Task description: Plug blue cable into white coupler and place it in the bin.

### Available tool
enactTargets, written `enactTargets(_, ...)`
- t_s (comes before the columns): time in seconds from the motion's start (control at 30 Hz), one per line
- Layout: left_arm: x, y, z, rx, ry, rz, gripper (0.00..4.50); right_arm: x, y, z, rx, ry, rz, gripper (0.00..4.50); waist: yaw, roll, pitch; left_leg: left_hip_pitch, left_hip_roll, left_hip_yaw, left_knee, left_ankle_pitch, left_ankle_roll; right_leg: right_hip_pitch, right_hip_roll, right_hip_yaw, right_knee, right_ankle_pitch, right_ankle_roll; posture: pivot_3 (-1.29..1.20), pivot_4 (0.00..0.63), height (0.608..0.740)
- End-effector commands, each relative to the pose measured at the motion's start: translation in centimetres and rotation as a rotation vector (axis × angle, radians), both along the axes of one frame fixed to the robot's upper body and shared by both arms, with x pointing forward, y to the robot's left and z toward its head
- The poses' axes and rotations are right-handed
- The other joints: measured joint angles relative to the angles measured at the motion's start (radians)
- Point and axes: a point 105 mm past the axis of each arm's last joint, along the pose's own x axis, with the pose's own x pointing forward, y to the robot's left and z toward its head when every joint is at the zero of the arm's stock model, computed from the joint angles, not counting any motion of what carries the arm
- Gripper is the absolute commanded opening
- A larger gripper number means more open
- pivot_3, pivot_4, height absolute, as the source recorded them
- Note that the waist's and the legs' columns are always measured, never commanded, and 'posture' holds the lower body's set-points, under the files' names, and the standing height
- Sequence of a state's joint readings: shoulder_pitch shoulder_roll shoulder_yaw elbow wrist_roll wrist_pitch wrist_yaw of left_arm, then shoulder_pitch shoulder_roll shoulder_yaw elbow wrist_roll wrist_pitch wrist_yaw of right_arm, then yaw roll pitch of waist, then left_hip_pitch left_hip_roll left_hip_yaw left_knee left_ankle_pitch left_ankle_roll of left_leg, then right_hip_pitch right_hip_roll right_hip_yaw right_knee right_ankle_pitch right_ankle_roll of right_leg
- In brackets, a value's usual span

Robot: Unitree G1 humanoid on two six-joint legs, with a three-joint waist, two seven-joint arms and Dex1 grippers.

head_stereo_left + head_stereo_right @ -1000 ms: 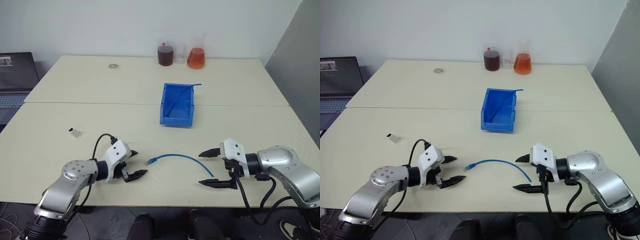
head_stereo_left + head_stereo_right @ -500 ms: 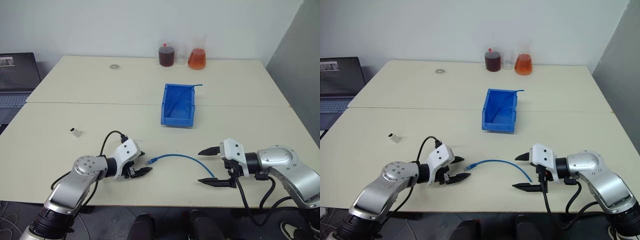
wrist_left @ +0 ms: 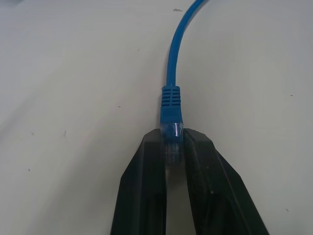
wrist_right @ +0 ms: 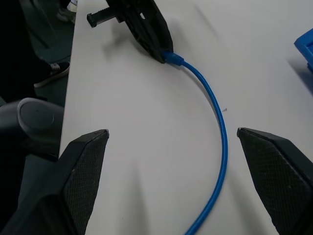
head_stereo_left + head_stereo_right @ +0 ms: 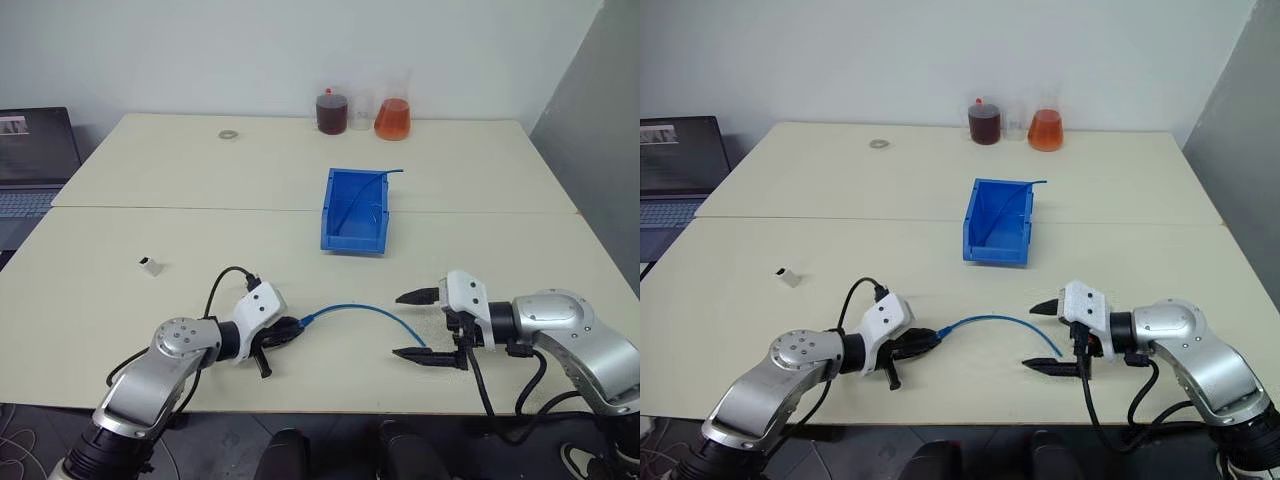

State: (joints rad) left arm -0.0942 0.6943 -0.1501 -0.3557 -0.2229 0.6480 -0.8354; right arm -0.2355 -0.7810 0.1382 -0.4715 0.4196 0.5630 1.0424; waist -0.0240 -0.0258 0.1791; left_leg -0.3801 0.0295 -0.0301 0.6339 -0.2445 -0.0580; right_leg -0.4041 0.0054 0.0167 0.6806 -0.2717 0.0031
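The coupler [image 5: 150, 265] is sitting on the table's left, well apart from me. My left gripper [image 5: 287, 331] is pinching the cable [image 5: 370, 313] by its clear plug, likely so the end stays steerable; that forearm is reaching low, angled inward. The bin [image 5: 355, 212] is waiting farther back. My right gripper [image 5: 418, 325] is hovering wide open around the cable's other end, holding nothing.

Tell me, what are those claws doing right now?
Left claw shut on cable plug. Right claw open around cable's other end. Coupler untouched, far left. Bin beyond, path clear.
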Motion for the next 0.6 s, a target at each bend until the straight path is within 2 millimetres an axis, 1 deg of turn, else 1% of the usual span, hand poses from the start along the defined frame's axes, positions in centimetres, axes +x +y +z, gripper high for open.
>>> enactTargets(0.03,-0.5,-0.1,-1.2,-0.045,0.086,0.021,0.24,-0.2,0.5,2.2,0.063,-0.011,-0.004,4.5,0.0,0.0,0.0,0.0,0.0,0.0,0.0,0.0,0.0,0.0,0.0,0.0,0.0,0.0,0.0,0.0,0.15,0.74)
enactTargets(0.17,-0.1,-1.5,1.9,-0.193,0.051,-0.046,0.24,-1.0,0.6,2.6,0.085,0.055,0.014,4.5,0.001,-0.001,0.0,-0.001,0.0,-0.001,0.0,0.0,0.0,0.0,0.0,-0.001,0.0,0.0,0.0,0.0,0.15,0.74)
enactTargets(0.33,0.8,-2.6,4.5,-0.278,0.031,-0.101,0.24,-1.8,1.1,2.1,0.102,0.143,0.007,4.5,0.001,-0.003,0.002,-0.003,0.0,-0.002,0.001,0.0,0.0,-0.001,0.0,-0.002,0.0,0.0,0.0,0.0,0.15,0.74)
enactTargets(0.4,1.1,-3.2,5.9,-0.327,0.03,-0.124,0.24,-1.9,1.3,1.5,0.111,0.171,-0.02,4.5,-0.002,-0.003,0.002,-0.003,0.0,-0.002,0.001,0.0,0.0,-0.001,0.001,-0.002,0.0,0.0,0.0,0.0,0.15,0.74)
enactTargets(0.5,1.5,-3.7,7.3,-0.378,0.033,-0.145,0.24,-1.9,1.6,1.1,0.149,0.21,-0.062,4.5,-0.003,-0.003,0.002,-0.003,0.0,-0.002,0.001,0.0,0.0,-0.001,0.001,-0.001,0.0,0.0,0.0,0.0,0.15,0.74)
enactTargets(0.6,1.3,-4.4,8.8,-0.434,0.058,-0.194,0.24,-1.3,2.2,0.8,0.198,0.233,-0.109,4.5,-0.007,-0.004,0.002,-0.003,0.0,-0.002,0.001,0.0,0.0,-0.001,0.001,-0.001,0.0,0.0,0.0,0.0,0.15,0.74)
